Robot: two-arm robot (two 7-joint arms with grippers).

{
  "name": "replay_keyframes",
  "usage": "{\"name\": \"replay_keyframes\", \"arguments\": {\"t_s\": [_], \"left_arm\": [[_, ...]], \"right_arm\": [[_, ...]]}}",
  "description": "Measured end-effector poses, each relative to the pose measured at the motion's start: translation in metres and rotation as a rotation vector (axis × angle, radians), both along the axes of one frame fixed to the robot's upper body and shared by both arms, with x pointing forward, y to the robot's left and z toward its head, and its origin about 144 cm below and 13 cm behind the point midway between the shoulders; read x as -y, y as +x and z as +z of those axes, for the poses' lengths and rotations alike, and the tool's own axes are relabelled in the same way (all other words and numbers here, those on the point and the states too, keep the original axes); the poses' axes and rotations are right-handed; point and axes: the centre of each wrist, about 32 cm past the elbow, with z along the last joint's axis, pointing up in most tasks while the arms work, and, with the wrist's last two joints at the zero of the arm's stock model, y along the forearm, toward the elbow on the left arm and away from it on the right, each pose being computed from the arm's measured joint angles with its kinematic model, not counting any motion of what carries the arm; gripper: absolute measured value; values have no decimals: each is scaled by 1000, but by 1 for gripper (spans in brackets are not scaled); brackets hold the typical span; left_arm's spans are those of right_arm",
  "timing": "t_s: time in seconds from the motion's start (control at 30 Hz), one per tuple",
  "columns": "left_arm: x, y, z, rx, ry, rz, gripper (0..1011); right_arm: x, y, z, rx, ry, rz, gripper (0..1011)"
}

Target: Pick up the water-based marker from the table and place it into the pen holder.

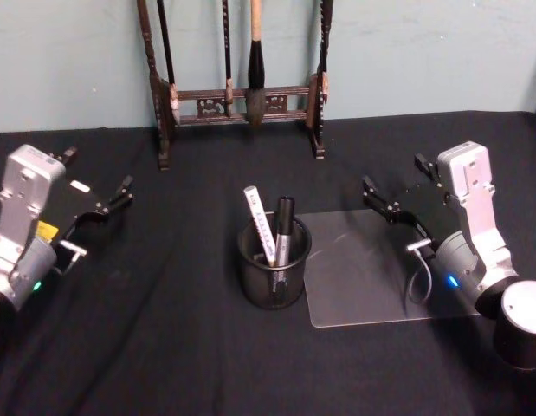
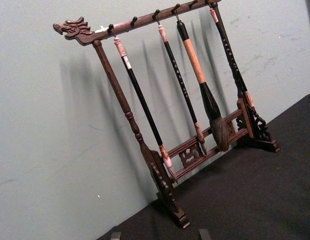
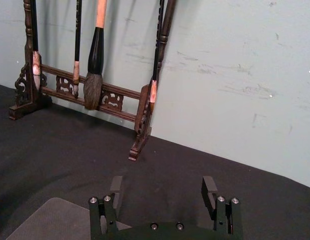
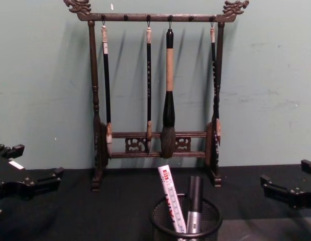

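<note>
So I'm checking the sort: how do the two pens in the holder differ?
The white marker has a pale, printed barrel and leans left; the black pen is dark with a grey lower barrel and stands nearly upright. Both stand in the mesh holder, tops above its rim.

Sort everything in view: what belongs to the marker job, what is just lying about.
Job:
- pen holder, mid-table
- white marker standing in it
- dark marker beside it

Lying about:
- brush rack by the wall
- clear mat right of the holder
</note>
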Motion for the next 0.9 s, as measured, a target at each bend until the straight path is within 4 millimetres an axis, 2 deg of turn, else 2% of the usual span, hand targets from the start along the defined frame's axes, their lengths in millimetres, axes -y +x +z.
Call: {"name": "replay_keyframes", "arguments": {"t_s": [0.9], "left_arm": [[0, 0, 0, 0, 0, 0, 1001]], "right_arm": [[0, 0, 0, 2, 1, 1, 1002]]}}
